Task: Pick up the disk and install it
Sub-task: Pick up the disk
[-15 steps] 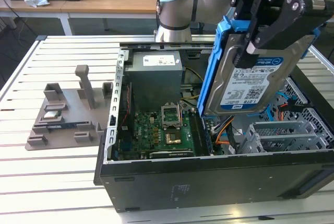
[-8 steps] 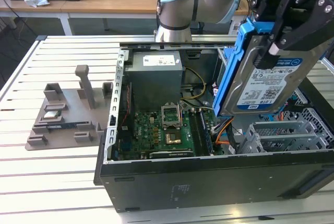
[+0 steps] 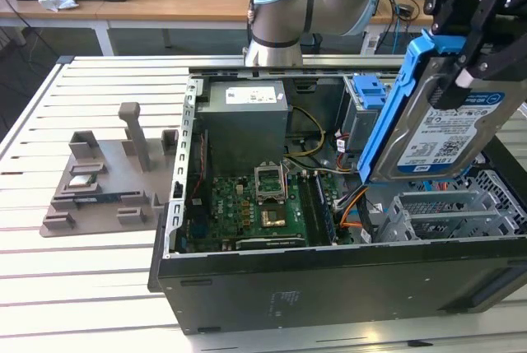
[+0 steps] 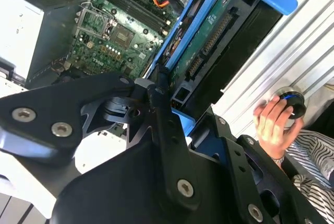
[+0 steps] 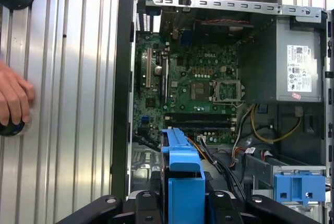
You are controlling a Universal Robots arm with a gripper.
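Where the open computer case [image 3: 329, 275] lies on its side on the white slatted desk [image 3: 82, 287], its contents are laid bare. A green motherboard [image 3: 247, 213] with an empty square processor socket is seen on its floor. A plain grey metal power supply box [image 3: 245, 118] with a white sticker is set at the far end, and orange, yellow and black cables run beside it. A small ridged blue plastic latch piece [image 3: 368, 94] is mounted near the far wall. A perforated bare-metal drive cage [image 3: 445, 213] fills the corner at the exterior view's right.

The disk [image 3: 449, 131] is held in the air above that cage, steeply tilted, and is clamped between the black jaws, which are closed on its upper end. It is a flat rectangular silver drive with a white-and-blue label, framed by a bright blue plastic carrier. In the second wrist view its underside [image 4: 209, 36] is shown as a green circuit board with a row of connector pins.

On the desk at the exterior view's left, a grey moulded fixture [image 3: 107, 180] with upright posts is seen, well apart from the case. In the first wrist view, a person's hand [image 5: 13, 98] rests on a black knob [image 5: 13, 127] beside the case.
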